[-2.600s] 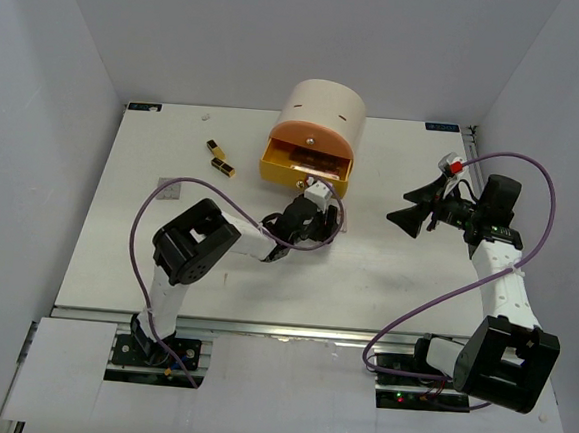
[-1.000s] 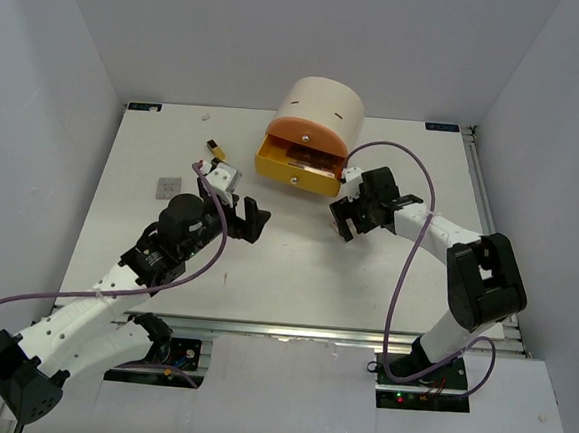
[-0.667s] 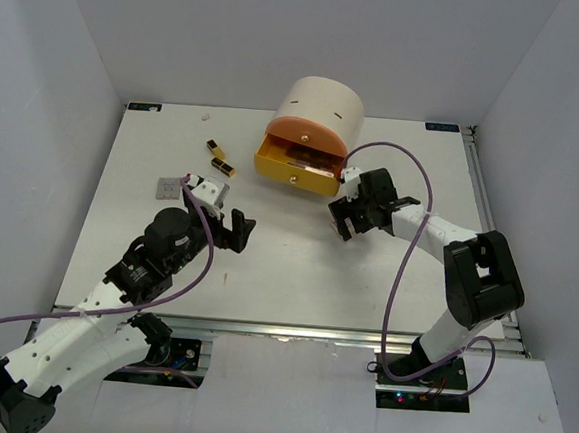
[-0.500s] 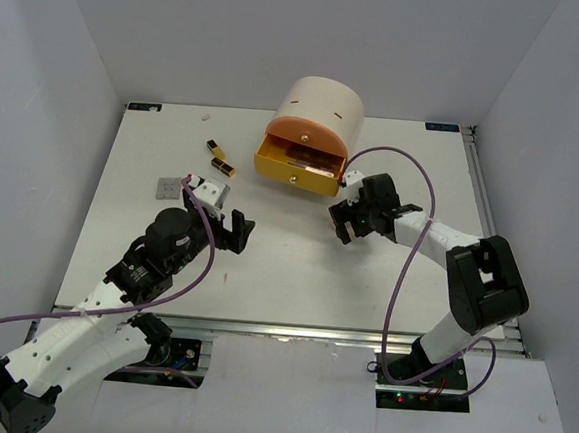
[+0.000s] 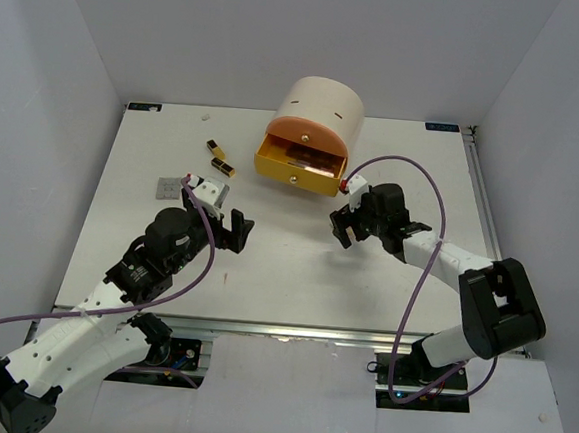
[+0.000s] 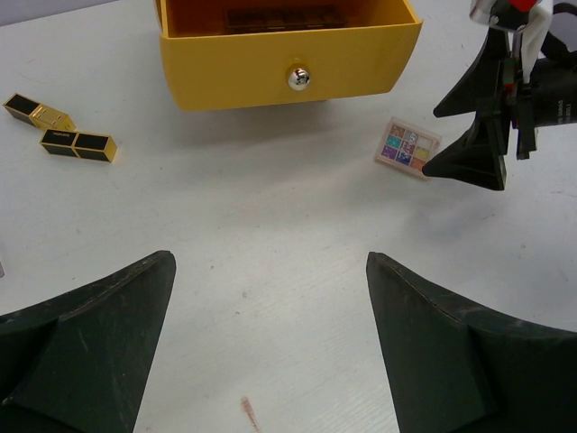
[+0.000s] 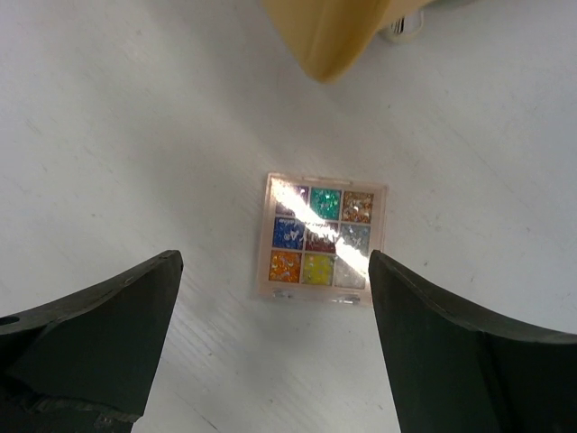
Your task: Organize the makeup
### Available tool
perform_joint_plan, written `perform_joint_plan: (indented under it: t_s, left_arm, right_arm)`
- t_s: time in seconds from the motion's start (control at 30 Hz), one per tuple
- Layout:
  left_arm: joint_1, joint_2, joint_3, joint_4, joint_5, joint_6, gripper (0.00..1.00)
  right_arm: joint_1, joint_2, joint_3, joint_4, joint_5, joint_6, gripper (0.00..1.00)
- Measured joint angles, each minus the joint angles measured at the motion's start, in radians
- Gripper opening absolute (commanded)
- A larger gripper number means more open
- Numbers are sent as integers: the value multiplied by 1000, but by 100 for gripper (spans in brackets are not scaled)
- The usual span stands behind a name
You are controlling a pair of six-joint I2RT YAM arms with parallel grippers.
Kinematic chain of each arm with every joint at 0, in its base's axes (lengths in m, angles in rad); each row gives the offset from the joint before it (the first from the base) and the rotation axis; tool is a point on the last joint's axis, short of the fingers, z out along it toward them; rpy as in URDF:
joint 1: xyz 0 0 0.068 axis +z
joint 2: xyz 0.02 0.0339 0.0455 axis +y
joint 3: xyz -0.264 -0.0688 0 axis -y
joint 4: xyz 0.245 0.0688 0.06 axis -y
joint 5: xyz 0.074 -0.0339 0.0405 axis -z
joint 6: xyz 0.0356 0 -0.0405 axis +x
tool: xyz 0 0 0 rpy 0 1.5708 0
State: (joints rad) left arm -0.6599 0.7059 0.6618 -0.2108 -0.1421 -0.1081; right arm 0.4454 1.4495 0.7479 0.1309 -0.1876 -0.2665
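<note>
A small square palette with coloured glitter pans lies flat on the white table, just in front of the open yellow drawer. It also shows in the left wrist view. My right gripper is open and empty, hovering right over the palette with one finger on each side; in the top view it hides it. Two black-and-gold lipstick tubes lie left of the drawer. My left gripper is open and empty above bare table. A dark palette lies inside the drawer.
The cream cylindrical drawer unit stands at the back centre with its yellow drawer pulled out. A flat grey square lies on the table left of my left gripper. White walls close in the table on three sides.
My left gripper has drawn back from the drawer, up and to the left. My right arm swung in from the right and now hovers over the glitter palette, its elbow lower.
</note>
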Motion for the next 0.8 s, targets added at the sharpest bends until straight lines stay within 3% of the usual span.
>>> perform_joint_plan:
  t_s: [0.8]
  left_arm:
    - [11,8,-1,0,2,3,98]
  right_arm:
    - [0,120,34,-78,114,-56,90]
